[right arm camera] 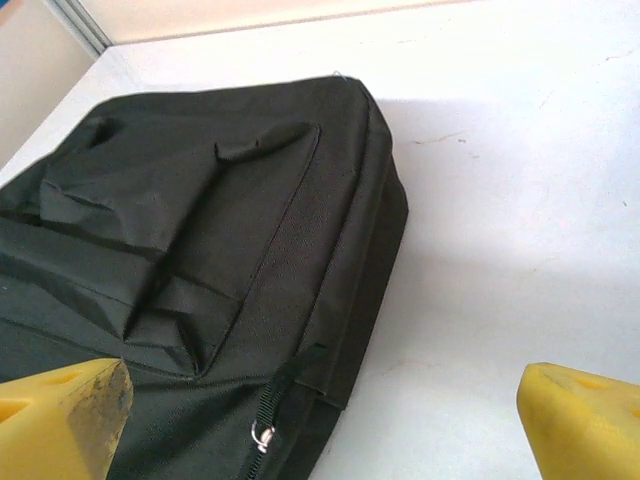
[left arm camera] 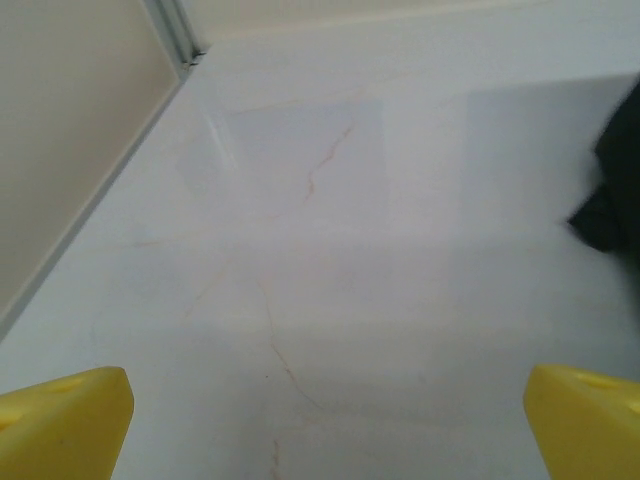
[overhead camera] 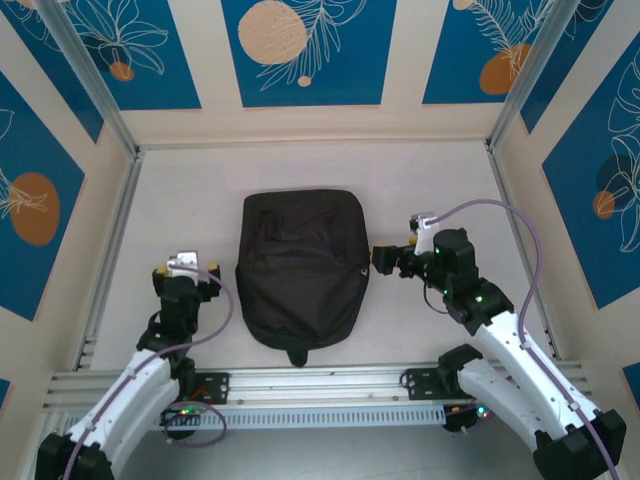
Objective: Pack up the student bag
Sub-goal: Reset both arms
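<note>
The student bag (overhead camera: 303,268), a large black fabric backpack, lies flat in the middle of the white table. My right gripper (overhead camera: 383,259) hovers at its right edge, pointing mostly toward the back wall. In the right wrist view the bag (right arm camera: 200,230) takes up the left half, with a silver zipper pull (right arm camera: 262,435) near the bottom. The right gripper (right arm camera: 325,420) is open, its yellow fingertips (right arm camera: 70,410) wide apart over the bag's side seam. My left gripper (overhead camera: 185,270) stands left of the bag, apart from it. It is open (left arm camera: 325,420) over bare table, and the bag's edge (left arm camera: 615,200) shows at the far right.
The white table (overhead camera: 180,200) is walled by cream panels with blue prints on three sides. A metal rail (overhead camera: 320,385) runs along the near edge between the arm bases. A wall corner post (left arm camera: 180,35) stands ahead of the left gripper.
</note>
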### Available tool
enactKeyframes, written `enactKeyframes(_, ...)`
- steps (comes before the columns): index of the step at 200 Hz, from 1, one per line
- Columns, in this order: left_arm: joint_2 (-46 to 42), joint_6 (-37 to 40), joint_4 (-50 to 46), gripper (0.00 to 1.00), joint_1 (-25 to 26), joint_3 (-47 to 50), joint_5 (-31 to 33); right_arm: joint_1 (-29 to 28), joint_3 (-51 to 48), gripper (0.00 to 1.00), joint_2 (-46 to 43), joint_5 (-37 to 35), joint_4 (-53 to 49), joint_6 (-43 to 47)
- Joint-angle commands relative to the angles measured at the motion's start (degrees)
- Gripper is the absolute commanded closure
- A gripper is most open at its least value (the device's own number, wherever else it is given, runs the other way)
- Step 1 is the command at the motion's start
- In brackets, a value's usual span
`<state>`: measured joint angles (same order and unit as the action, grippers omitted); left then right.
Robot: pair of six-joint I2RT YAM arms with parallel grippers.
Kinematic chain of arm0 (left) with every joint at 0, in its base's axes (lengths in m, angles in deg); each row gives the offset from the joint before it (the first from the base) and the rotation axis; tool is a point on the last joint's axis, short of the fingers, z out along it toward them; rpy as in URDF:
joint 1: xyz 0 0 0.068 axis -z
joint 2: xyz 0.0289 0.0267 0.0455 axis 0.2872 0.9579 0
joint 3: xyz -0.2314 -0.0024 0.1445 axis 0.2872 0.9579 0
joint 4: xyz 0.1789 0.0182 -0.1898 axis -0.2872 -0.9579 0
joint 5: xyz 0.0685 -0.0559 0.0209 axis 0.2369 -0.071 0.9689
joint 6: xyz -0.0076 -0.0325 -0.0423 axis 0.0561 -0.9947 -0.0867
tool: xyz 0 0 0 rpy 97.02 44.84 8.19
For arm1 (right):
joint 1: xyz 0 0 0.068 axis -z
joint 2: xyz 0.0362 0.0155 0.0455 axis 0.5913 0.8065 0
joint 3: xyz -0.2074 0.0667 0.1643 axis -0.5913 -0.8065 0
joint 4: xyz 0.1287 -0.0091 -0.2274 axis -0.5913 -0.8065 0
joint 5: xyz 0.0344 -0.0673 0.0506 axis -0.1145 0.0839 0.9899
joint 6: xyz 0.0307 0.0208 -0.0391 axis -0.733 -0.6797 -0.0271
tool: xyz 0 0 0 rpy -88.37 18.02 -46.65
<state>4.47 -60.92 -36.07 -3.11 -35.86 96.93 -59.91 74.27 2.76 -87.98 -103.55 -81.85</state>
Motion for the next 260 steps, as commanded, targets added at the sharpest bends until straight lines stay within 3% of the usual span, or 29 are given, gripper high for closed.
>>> enactKeyframes(1, 8.70, 1.02, 13.42, 0.00, -3.43, -1.83, -4.67, 0.01, -1.57, 0.01, -0.41, -1.58, 1.73, 0.74)
enactKeyframes(14, 13.60, -0.52, 16.84, 0.00, -3.64, -2.83, -5.49, 0.02, -2.56, 0.01, -0.31, -1.56, 3.29, 0.80)
enactKeyframes(42, 20.06, -6.65, 21.53, 0.00, -3.65, -4.03, 2.17, 0.02, -7.10, 0.01, -0.52, -2.60, 9.98, 6.00)
enactKeyframes(83, 33.15, 0.40, 26.09, 0.00, -3.61, -11.07, -9.13, 1.76, -13.62, 0.01, 2.60, -7.25, 21.87, 10.39)
enactKeyframes(107, 38.49, 0.64, 25.97, 0.00, -3.78, -14.87, -3.56, 4.77, -14.28, 0.01, 7.88, -5.49, 30.95, 8.79)
enactKeyframes(139, 45.43, 8.27, 38.61, 0.00, -5.03, -12.58, -18.14, 11.09, -12.50, 0.01, 15.30, -3.14, 37.24, 8.05)
enactKeyframes(156, 50.67, 7.16, 44.74, 0.00, -6.80, -12.25, -20.55, 13.94, -11.08, 0.01, 18.82, 0.97, 37.46, 13.62)
enactKeyframes(167, 49.73, 5.77, 38.21, 0.00, -6.90, -14.76, -18.00, 16.18, -11.00, 0.01, 20.14, 1.77, 36.68, 13.71)
enactKeyframes(185, 50.37, 4.75, 37.23, 0.00, -7.82, -15.66, -18.18, 20.17, -14.12, 0.01, 22.52, 3.14, 41.11, 11.65)
enactKeyframes(223, 50.51, 4.72, 37.25, 0.00, -7.97, -15.72, -18.21, 26.92, -20.13, 0.01, 29.53, 4.73, 63.04, 4.69)
enactKeyframes(260, 50.59, 4.81, 37.31, 0.00, -7.97, -15.71, -18.17, 29.82, -19.07, 0.01, 43.31, 13.33, 76.23, 7.72)
